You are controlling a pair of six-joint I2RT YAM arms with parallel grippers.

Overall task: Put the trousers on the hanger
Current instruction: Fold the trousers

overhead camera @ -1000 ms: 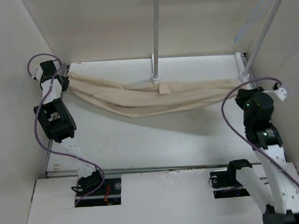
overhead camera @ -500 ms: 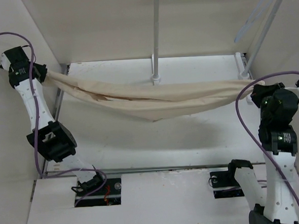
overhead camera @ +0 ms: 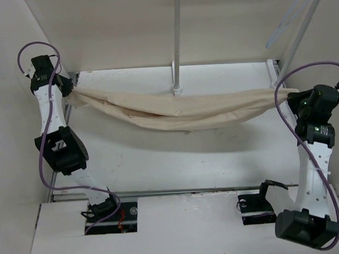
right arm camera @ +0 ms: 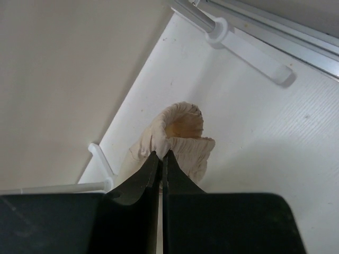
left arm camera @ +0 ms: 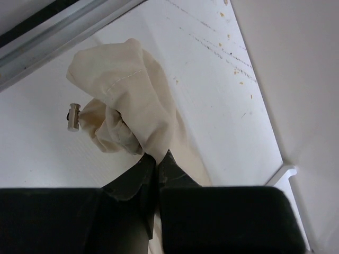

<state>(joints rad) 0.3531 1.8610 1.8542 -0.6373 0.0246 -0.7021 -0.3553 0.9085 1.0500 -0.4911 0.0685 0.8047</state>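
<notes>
Trousers (overhead camera: pixel 185 109) span desk (overhead camera: pixel 160 168), stretched between arms, sagging mid-span. Hanger (overhead camera: pixel 285 19) up far right, well apart. Left claw (overhead camera: pixel 71 93), right claw (overhead camera: pixel 291 96) each clamped tight on a trouser end. Step: carry. Next: let go of cloth, left claw first.

You saw the hanger (overhead camera: pixel 278 27) only in part at the upper right, its top cut off by the frame's edge.

High rear view; 2 close wrist views share trousers (overhead camera: pixel 180 110).
</notes>
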